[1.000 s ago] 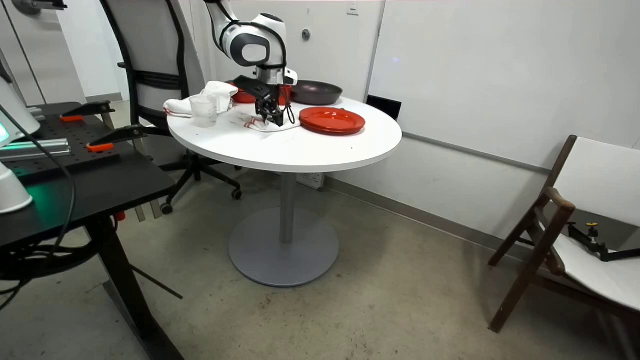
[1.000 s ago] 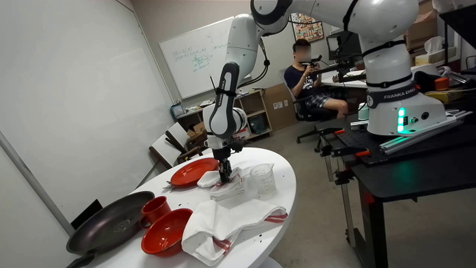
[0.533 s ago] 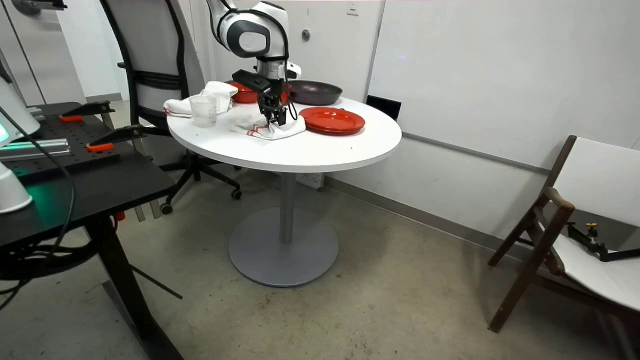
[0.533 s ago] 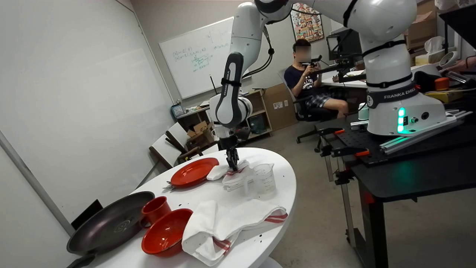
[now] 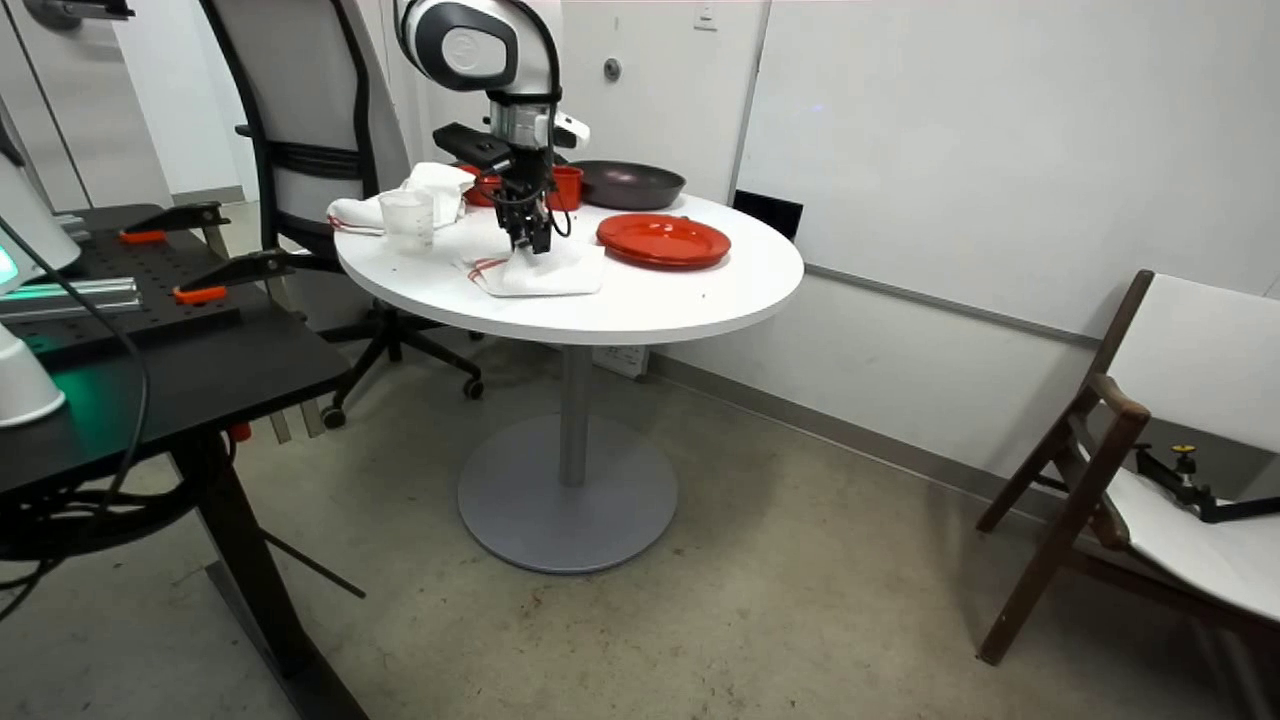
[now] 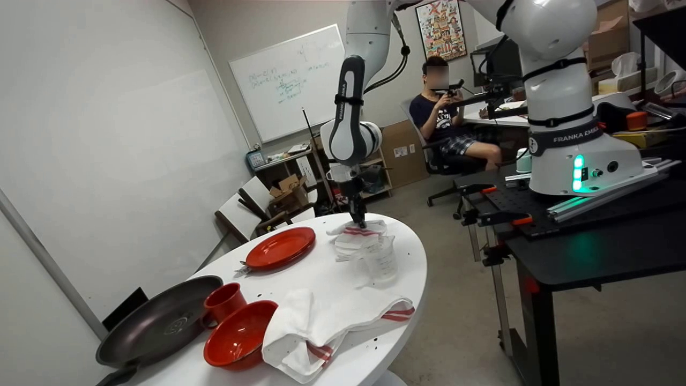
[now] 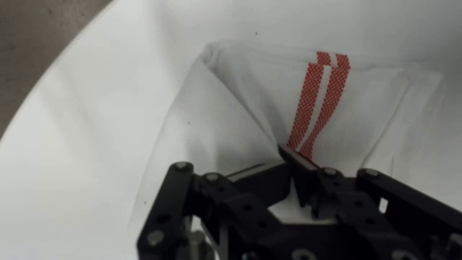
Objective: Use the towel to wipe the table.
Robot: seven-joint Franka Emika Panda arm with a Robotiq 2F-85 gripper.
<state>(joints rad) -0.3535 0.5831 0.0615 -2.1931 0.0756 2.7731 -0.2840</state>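
Note:
The thin white towel (image 5: 560,275) with red stripes lies rumpled on the round white table (image 5: 660,308). My gripper (image 5: 531,248) points straight down over it. In the wrist view the fingertips of the gripper (image 7: 284,159) come together, and folds of the towel (image 7: 252,72) run into them, so they are shut on the cloth. How much cloth is pinched is hidden by the dark fingers (image 7: 263,182). Small dark specks show on the table (image 7: 90,126) and the towel. In an exterior view the gripper (image 6: 359,222) is near the table's far rim, behind the clear measuring cup (image 6: 383,262).
Red plates (image 6: 281,249) lie beside the towel, with cutlery (image 6: 244,269) at their edge. A bulky white cloth heap (image 6: 327,321), a red bowl (image 6: 238,338), a red mug (image 6: 224,301) and a dark pan (image 6: 161,321) share the table. The black desk (image 6: 600,257) carries the arm's base.
The gripper has dragged the towel across the tabletop, away from the red plates and toward the rim, behind the measuring cup in an exterior view. The jaws have stayed shut.

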